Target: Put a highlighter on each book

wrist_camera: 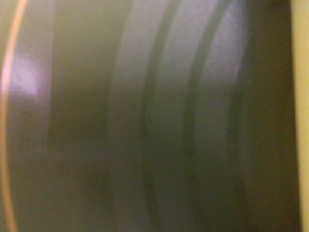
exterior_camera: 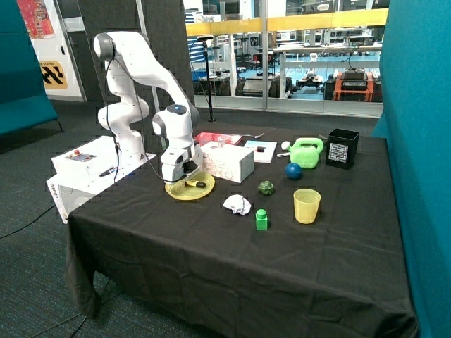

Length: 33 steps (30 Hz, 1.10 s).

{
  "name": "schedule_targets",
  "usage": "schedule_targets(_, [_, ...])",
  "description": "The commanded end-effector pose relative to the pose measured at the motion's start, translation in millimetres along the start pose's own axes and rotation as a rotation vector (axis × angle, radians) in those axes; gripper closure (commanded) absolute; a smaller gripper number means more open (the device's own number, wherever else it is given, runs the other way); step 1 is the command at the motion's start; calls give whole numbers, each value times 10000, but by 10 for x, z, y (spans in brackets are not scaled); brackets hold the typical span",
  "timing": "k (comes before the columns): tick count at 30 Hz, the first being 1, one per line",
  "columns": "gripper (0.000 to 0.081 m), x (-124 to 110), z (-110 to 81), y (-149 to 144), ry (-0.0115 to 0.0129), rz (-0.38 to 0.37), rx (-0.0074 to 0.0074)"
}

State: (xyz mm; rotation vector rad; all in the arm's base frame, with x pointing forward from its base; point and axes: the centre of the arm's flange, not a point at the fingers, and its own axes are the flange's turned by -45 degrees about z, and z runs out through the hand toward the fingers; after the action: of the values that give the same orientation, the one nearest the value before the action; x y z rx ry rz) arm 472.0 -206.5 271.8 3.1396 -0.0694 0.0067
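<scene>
The claw [exterior_camera: 186,179] is down at the yellow plate [exterior_camera: 189,188], at a yellow highlighter [exterior_camera: 195,184] lying on it; whether it grips cannot be told, and the wrist view is a close blur; the plate sits on the black tabletop [exterior_camera: 211,253] just beside the white box [exterior_camera: 227,162]; the red book [exterior_camera: 217,139] lies behind that box, the white book [exterior_camera: 259,150] behind it too, near the green watering can [exterior_camera: 306,152]; neither book visibly carries a highlighter.
</scene>
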Motion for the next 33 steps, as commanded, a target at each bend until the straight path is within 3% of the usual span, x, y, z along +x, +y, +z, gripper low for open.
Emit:
schedule_targets(1, [808, -22, -102, -8, -43, -39, 11])
schedule_targets(9, [808, -22, -169, -38, -43, -120, 11])
schedule_targets(26, [808, 125, -705, -136, -43, -396, 12])
schedule_targets(33, [808, 155, -931, -271, -42, -1028, 13])
